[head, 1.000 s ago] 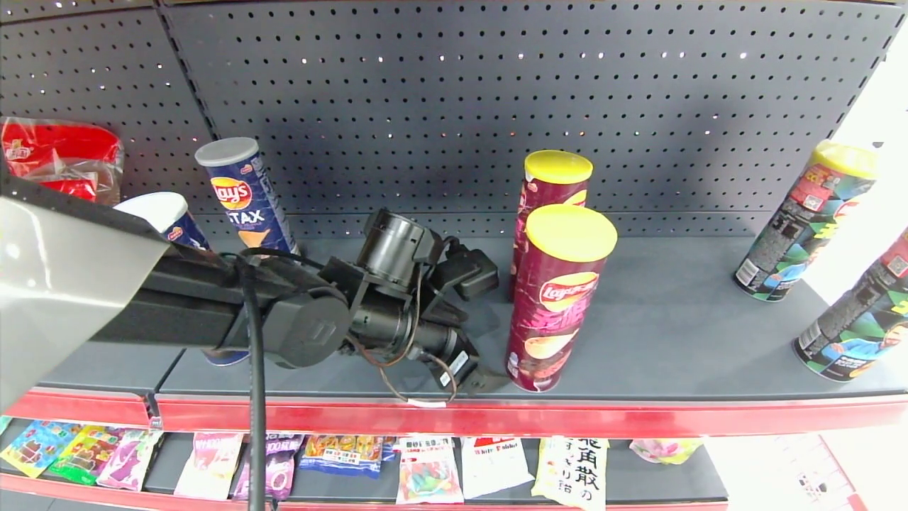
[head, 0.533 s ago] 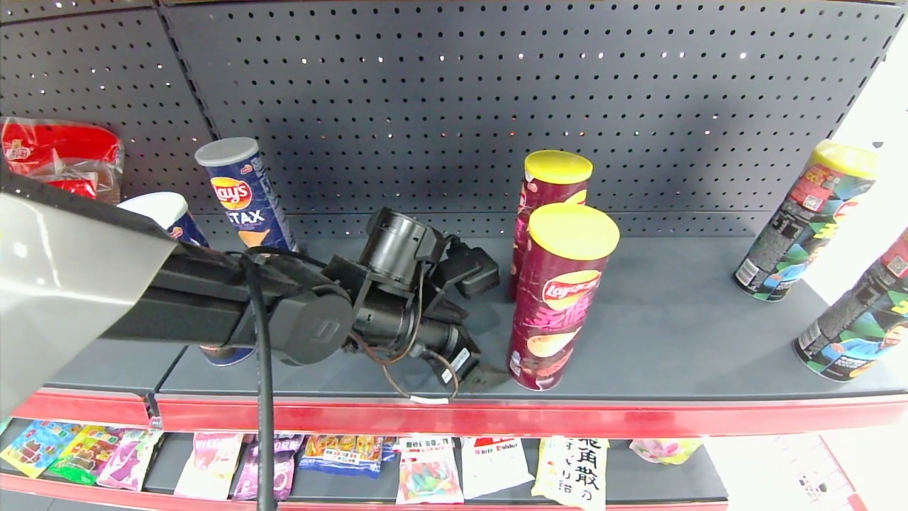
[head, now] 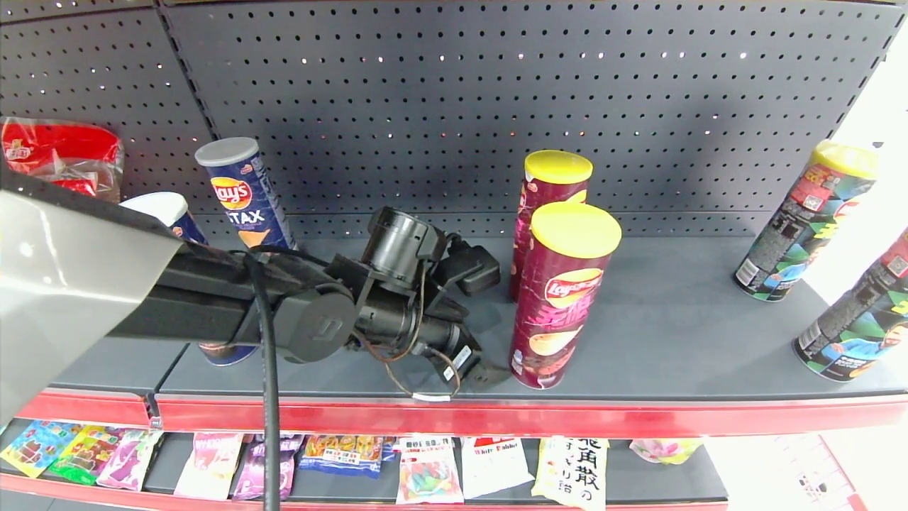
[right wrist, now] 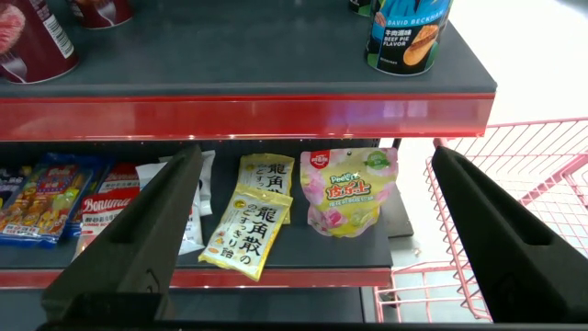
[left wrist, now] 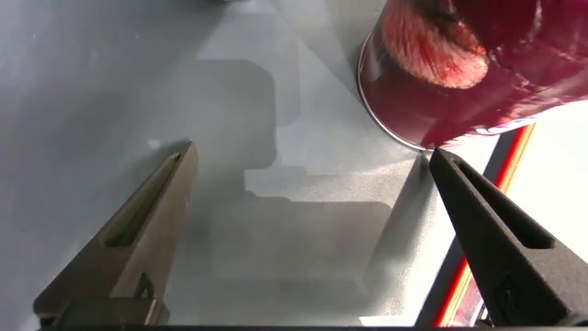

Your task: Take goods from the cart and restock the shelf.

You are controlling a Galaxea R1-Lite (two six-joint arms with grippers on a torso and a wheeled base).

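Observation:
Two maroon chip cans with yellow lids stand mid-shelf, the front can (head: 560,305) near the edge and the rear can (head: 553,177) behind it. My left gripper (head: 486,323) lies low over the grey shelf (head: 674,333) just left of the front can, open, one finger (head: 489,374) close to the can's base. In the left wrist view the left gripper (left wrist: 310,156) holds nothing and the can's base (left wrist: 459,83) sits beside one fingertip. My right gripper (right wrist: 317,156) is open and empty below the shelf's red lip (right wrist: 276,115), near a red cart (right wrist: 514,211).
Two blue chip cans (head: 245,199) stand at the shelf's left with a red bag (head: 57,156) behind. Two black-and-green cans (head: 801,227) stand at the right. Snack bags (head: 567,472) lie on the lower shelf. Bare shelf stretches between the maroon and green cans.
My left arm has edged slightly to the right, and the front maroon can has shifted a little right with it. The gripper stays open.

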